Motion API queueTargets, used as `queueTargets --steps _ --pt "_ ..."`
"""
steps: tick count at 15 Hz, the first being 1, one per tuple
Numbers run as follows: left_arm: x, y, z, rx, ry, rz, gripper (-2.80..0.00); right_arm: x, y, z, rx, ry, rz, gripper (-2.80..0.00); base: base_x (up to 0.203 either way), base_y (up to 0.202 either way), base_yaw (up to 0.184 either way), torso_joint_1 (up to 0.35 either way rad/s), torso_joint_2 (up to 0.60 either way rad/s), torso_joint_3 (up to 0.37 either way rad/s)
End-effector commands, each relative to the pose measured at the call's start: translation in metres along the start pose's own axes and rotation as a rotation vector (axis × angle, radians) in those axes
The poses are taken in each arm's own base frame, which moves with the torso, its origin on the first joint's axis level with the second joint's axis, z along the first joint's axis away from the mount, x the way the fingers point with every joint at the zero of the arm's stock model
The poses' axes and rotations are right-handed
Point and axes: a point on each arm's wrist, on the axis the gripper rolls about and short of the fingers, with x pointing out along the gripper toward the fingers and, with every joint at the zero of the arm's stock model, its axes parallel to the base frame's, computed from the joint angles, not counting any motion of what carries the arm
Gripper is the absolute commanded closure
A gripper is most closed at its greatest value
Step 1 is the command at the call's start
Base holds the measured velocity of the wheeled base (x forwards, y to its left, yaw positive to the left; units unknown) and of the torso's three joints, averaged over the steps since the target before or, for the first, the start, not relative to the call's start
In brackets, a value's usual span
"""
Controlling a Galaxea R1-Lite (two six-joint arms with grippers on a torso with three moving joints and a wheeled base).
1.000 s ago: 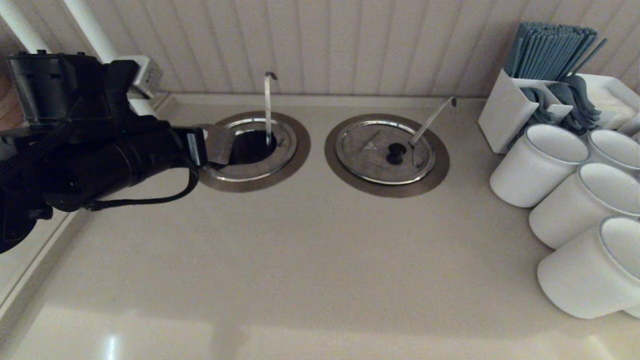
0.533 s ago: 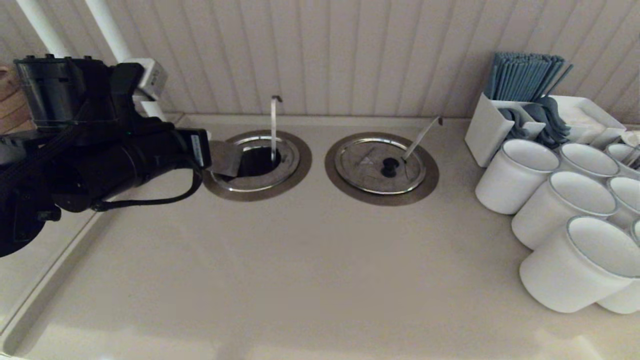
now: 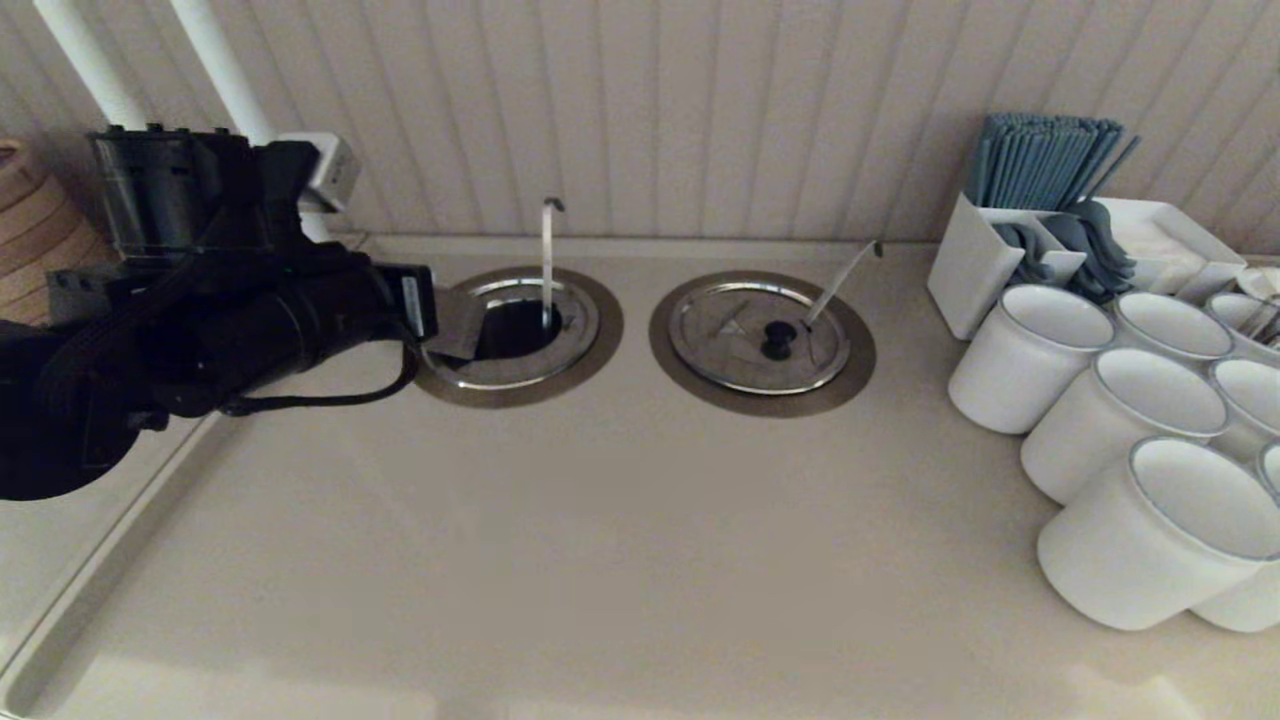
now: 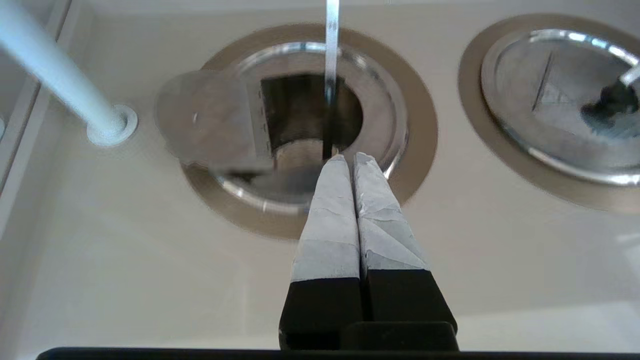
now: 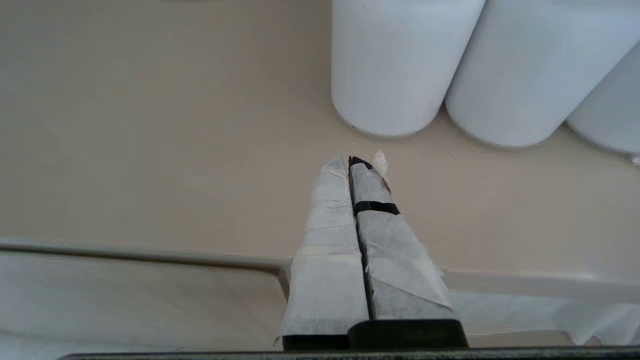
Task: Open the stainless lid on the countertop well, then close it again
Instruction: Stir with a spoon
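Observation:
The countertop well (image 3: 525, 388) lies left of centre, its dark hole uncovered and an upright ladle handle (image 3: 547, 260) rising out of it. The stainless lid's folding half (image 3: 457, 325) is tilted up at the well's left side; in the left wrist view this half (image 4: 210, 120) stands beside the hole. My left arm (image 3: 250, 330) reaches in from the left. The left gripper (image 4: 350, 157) is shut on nothing, tips over the well's near rim (image 4: 395, 160), apart from the raised half. My right gripper (image 5: 352, 160) is shut and empty, parked low by the counter's front edge.
A twin well with a closed lid (image 3: 730, 335), black knob and slanting ladle handle (image 3: 840, 280) sits to the right. Several white cups (image 3: 1030, 355) and a white holder of blue straws (image 3: 1040, 160) crowd the right side. White pipes (image 3: 215, 70) rise behind the left arm.
The head camera has tipped, so the whole scene sits lower and more wall shows. My left arm stays at the well's left side; the lid's half stays raised.

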Motion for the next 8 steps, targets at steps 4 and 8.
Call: queueTargets --steps 4,8 --pt "0.0085 -0.0016 -0.0056 0.002 0.019 0.000 0.00 0.0000 0.0000 0.0000 0.000 0.001 0.001 0.00 0.190 0.000 0.000 0.006 0.00 0.003" --pt "0.0067 -0.0024 -0.0063 0.003 0.021 -0.006 0.00 0.0000 0.0000 0.0000 0.000 0.001 0.001 0.00 0.156 0.000 0.002 0.008 0.00 0.003"
